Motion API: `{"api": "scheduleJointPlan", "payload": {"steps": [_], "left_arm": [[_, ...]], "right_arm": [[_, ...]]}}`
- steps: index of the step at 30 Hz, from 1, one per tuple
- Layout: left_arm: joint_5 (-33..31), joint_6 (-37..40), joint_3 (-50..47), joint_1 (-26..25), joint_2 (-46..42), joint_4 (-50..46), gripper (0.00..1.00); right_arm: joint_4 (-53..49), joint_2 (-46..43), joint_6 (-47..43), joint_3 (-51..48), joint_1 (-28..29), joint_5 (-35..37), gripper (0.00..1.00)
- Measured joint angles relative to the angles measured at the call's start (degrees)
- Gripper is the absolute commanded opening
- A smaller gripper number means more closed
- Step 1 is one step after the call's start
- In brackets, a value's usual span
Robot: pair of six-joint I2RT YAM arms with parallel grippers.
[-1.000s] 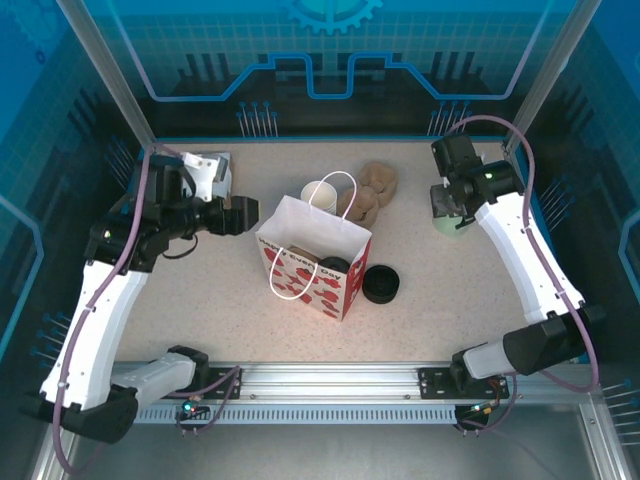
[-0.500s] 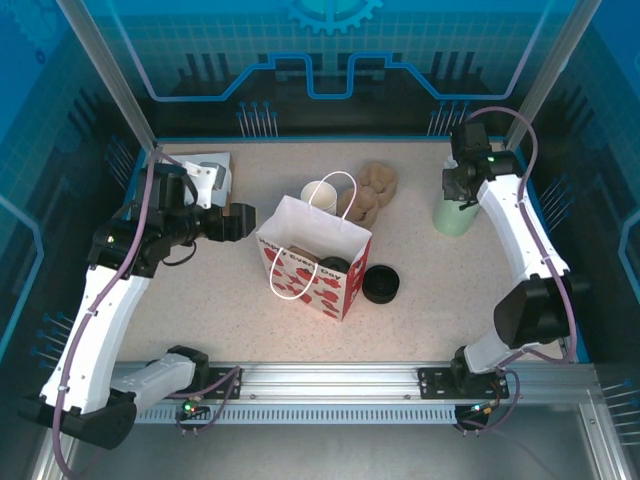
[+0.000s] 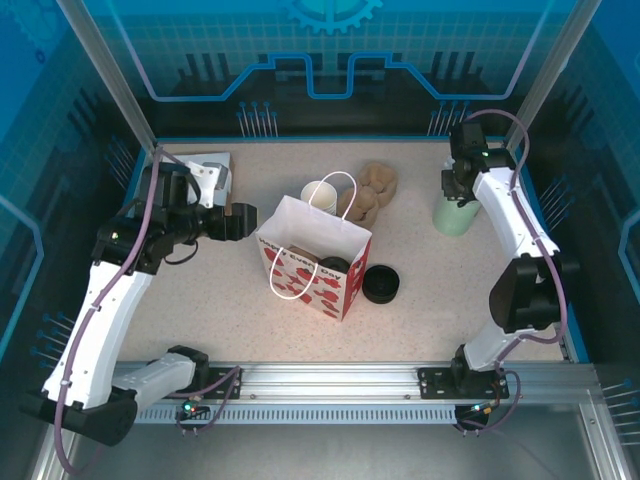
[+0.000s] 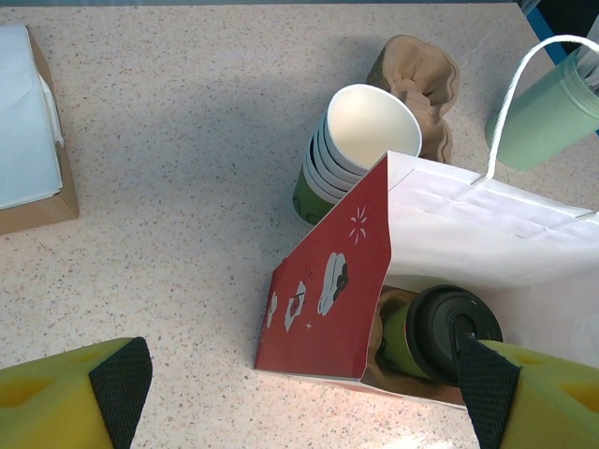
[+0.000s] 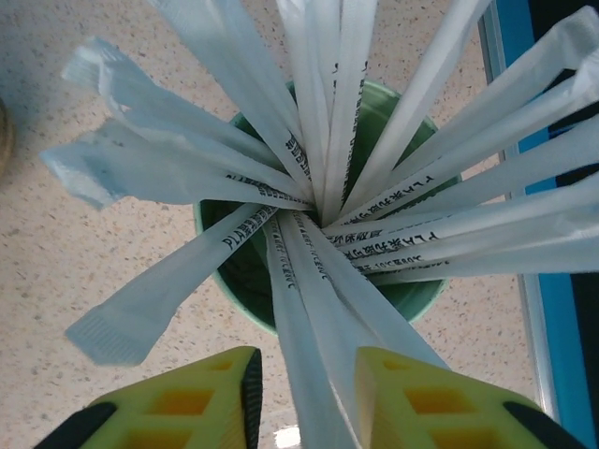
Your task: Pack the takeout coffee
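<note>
The takeout coffee [image 3: 322,193] [image 4: 360,131] is a green cup with a white rim and inside. It stands open just behind the red-and-white paper bag [image 3: 312,255] [image 4: 328,271] and looks nested in like cups. A second green cup with a black lid [image 4: 440,332] sits inside the bag. My left gripper [image 3: 245,222] [image 4: 299,393] hovers wide open at the bag's left side, holding nothing. My right gripper [image 3: 455,192] [image 5: 306,374] points down over the pale mint cup [image 3: 450,215] [image 5: 318,281] of wrapped white sticks. Its jaws stand narrowly apart on either side of one stick [image 5: 314,327].
A brown pulp carrier [image 3: 372,192] [image 4: 416,79] lies behind the bag, beside the green cup. A black lid [image 3: 380,283] rests on the table right of the bag. A cardboard box of white napkins [image 3: 212,170] [image 4: 28,140] sits back left. The blue side wall [image 5: 552,309] runs close to the mint cup.
My right arm has folded back and set its wrist upright over the mint cup, and its jaws have narrowed around a stick. My left gripper has drifted slightly toward the front.
</note>
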Motion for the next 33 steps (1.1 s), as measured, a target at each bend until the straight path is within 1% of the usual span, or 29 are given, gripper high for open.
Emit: {"api": "scheduleJointPlan", "payload": {"steps": [2,6,10,14,19,24,28,30,33], "left_arm": [[0.0,0.0,0.0,0.0,0.1,0.0,0.89],[0.0,0.0,0.0,0.0,0.2,0.0,0.89],[0.0,0.0,0.0,0.0,0.2,0.0,0.89],[-0.2,0.1,0.0,0.0,0.2,0.0,0.89],[-0.3,0.2,0.0,0.0,0.2,0.1,0.89],[-0.3,0.2,0.0,0.0,0.2,0.3,0.90],[-0.2,0.2,0.0,0.0,0.2,0.3,0.90],[-0.3,0.2,0.0,0.0,0.2,0.4,0.90],[-0.4,0.2,0.0,0.0,0.2,0.4,0.90]], "right_arm": [[0.1,0.3,-0.3,0.0,-0.1,0.0,0.10],[-0.2,0.2,-1.2,0.8,-0.1,0.0,0.06],[-1.8,-2.5,-1.8,1.4,-0.1,0.0,0.05],[-4.9,-8.5,-2.8,3.5,0.4,0.0,0.06],[-9.4,-17.6,-3.9,8.3,0.7,-0.5,0.07],[-14.4,-23.1,-4.6,13.6,0.7,-1.1,0.07],[-18.1,-24.5,-5.3,16.6,0.7,-4.0,0.07],[-20.1,-23.6,-5.3,18.5,0.7,-6.5,0.07],[-22.4,-22.8,-5.3,21.2,0.7,-12.0,0.07]]}}
